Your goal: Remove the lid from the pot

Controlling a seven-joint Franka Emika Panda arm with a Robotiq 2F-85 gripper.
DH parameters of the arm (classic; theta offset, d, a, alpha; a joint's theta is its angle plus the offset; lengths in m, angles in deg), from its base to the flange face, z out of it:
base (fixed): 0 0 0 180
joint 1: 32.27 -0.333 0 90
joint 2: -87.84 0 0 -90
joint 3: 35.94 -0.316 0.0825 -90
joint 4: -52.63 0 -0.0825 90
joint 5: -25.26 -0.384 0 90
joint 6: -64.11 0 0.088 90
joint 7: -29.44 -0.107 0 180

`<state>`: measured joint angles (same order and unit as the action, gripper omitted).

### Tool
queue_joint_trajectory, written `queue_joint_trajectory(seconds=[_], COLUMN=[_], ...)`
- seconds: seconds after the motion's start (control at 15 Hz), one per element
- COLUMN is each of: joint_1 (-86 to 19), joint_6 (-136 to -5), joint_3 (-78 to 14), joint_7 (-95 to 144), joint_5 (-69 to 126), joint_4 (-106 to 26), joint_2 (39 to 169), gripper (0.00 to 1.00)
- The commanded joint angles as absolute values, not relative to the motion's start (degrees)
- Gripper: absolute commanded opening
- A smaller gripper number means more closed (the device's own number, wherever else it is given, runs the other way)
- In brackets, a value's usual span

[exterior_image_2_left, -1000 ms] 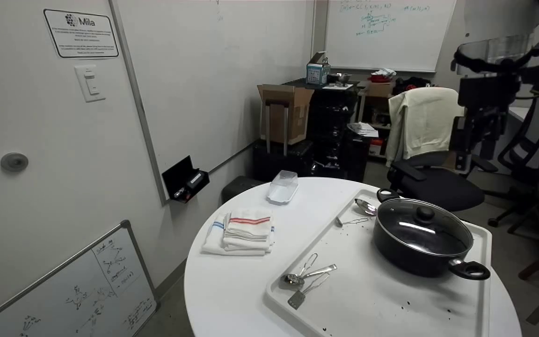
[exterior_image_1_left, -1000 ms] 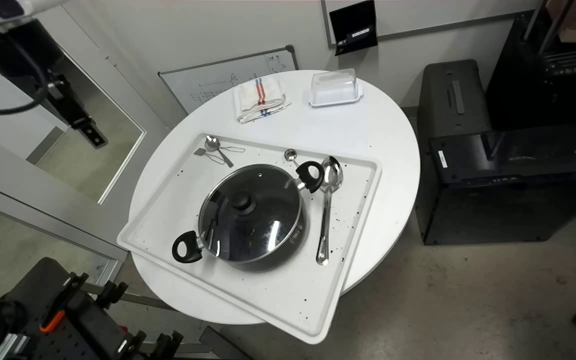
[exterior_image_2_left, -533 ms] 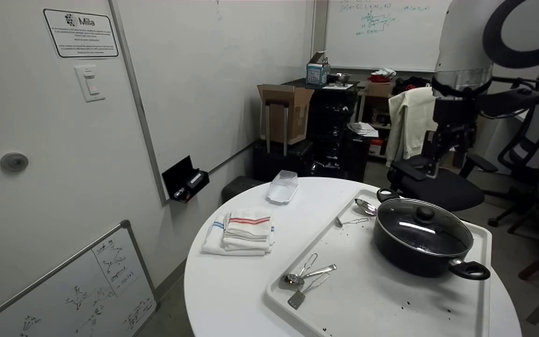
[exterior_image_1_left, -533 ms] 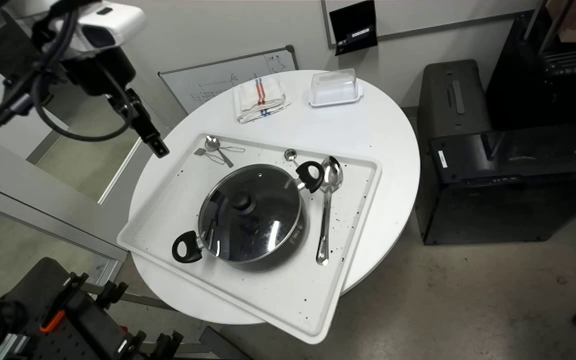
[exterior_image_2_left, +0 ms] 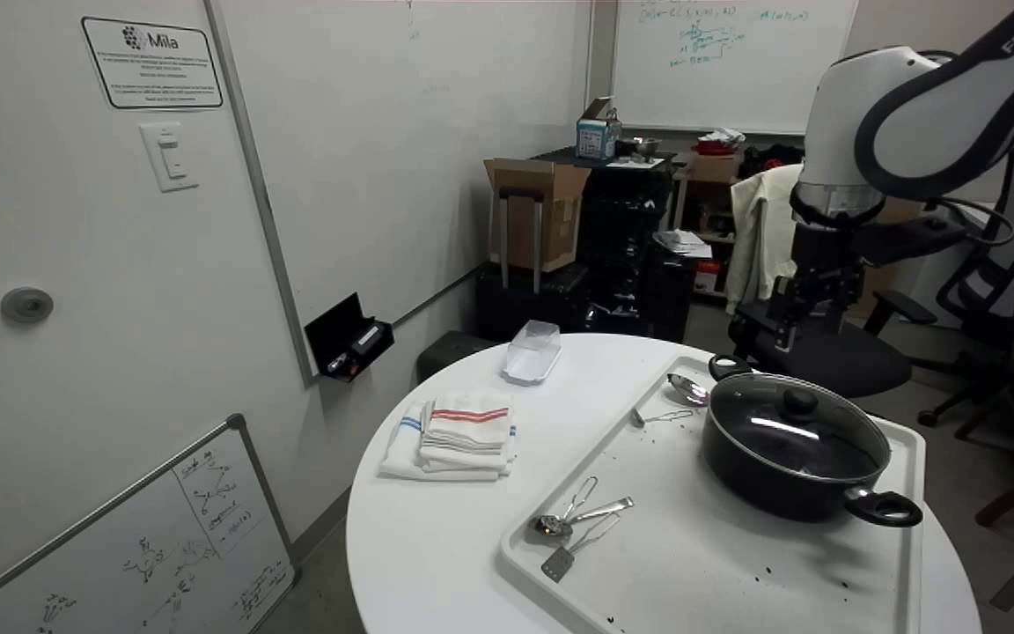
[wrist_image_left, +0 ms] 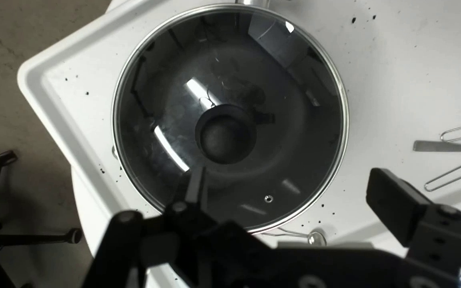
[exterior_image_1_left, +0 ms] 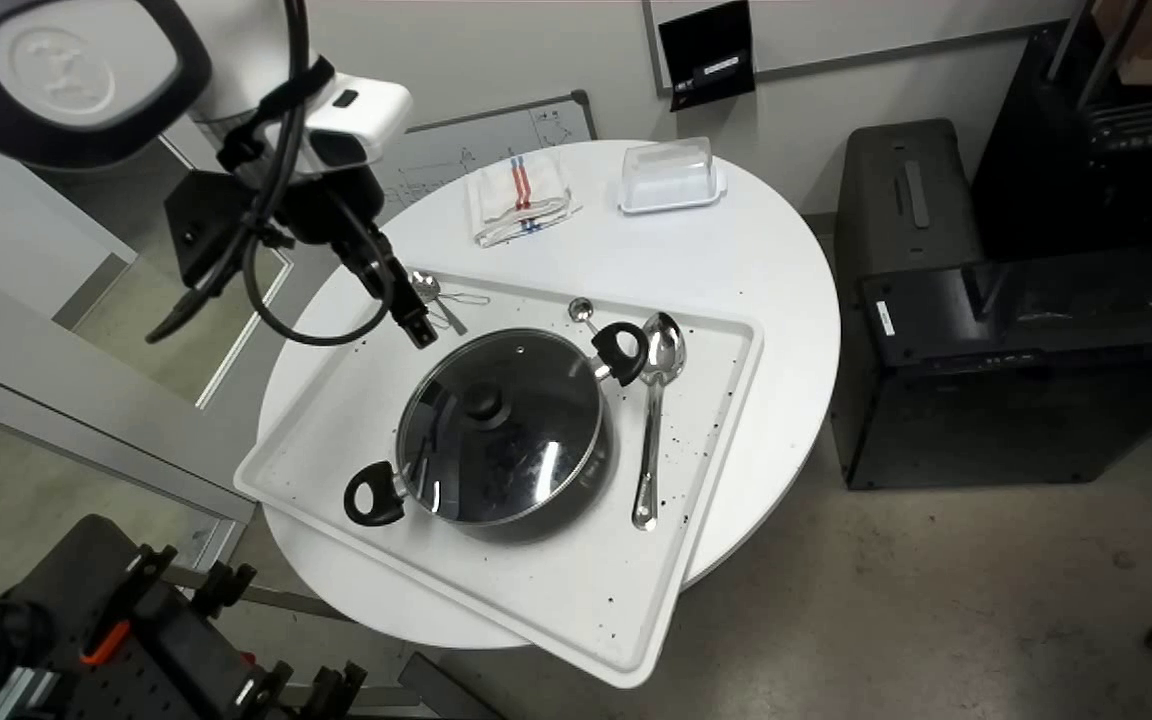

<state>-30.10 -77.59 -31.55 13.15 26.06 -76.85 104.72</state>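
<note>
At left in the wrist view, a corner of the white tray (wrist_image_left: pixel 90 124). Upper centre, the glass lid (wrist_image_left: pixel 230 119), seated on the black pot (exterior_image_2_left: pixel 762 484), clearer at right in an exterior view; its dark knob (wrist_image_left: pixel 225 140) is near mid-frame. Lower centre to lower right, my pincer (wrist_image_left: pixel 288 178) gapes, holding nothing. I should centre it on the knob, descend straight, squeeze, lift level.

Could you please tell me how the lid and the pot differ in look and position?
The lid is glossy, see-through glass with a silver rim; the pot is opaque black. The lid has one centre knob; the pot has two loop handles at opposite sides. The lid rests on the pot, while the pot stands on the white tray. Both are round and look about equally wide.
</note>
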Motion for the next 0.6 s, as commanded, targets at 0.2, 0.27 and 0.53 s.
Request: queue_joint_trajectory(seconds=[0.2, 0.27, 0.53], joint_1=[-29.9, -29.9, -29.9], joint_6=[-85.3, -85.9, -88.3], joint_3=[-29.3, -29.0, -28.1], joint_7=[14.9, 14.9, 15.0], joint_5=[26.5, 26.3, 26.1], joint_4=[-75.6, -75.5, -76.0], joint_2=[111.9, 112.9, 115.1], gripper=[1.0, 1.0, 1.0])
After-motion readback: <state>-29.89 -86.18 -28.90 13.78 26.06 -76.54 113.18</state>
